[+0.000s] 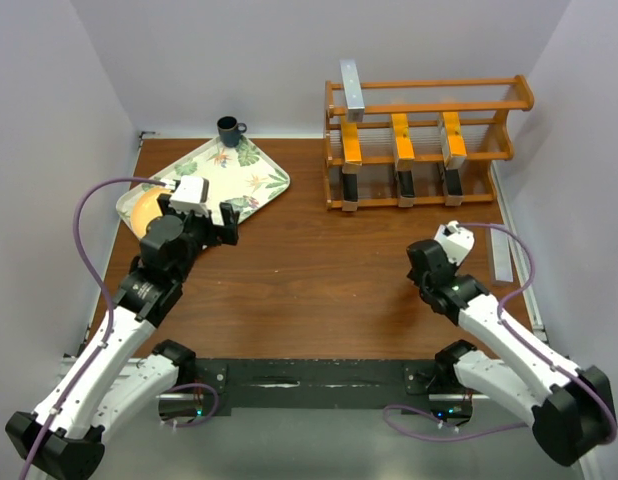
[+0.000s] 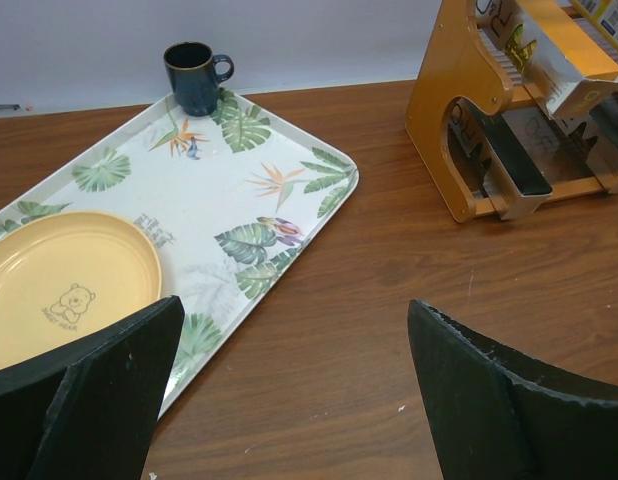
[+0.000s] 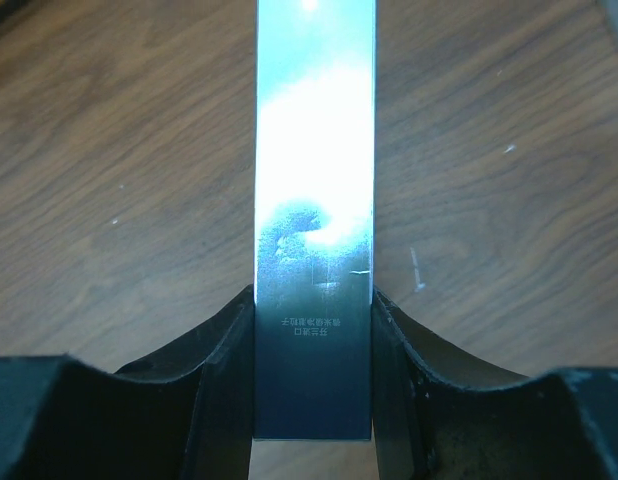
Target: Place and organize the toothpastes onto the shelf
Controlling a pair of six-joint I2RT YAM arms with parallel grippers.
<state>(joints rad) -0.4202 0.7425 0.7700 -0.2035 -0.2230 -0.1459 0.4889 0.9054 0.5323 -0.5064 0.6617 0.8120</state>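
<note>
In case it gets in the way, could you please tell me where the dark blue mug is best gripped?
I'd take the mug by its rim, on the side away from the handle, coming straight down from above with one pincer finger inside. It stands upright, mouth open upward, handle jutting right in the left wrist view.

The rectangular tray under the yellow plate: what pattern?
Tray: green tropical leaves on white; left wrist view.
</note>
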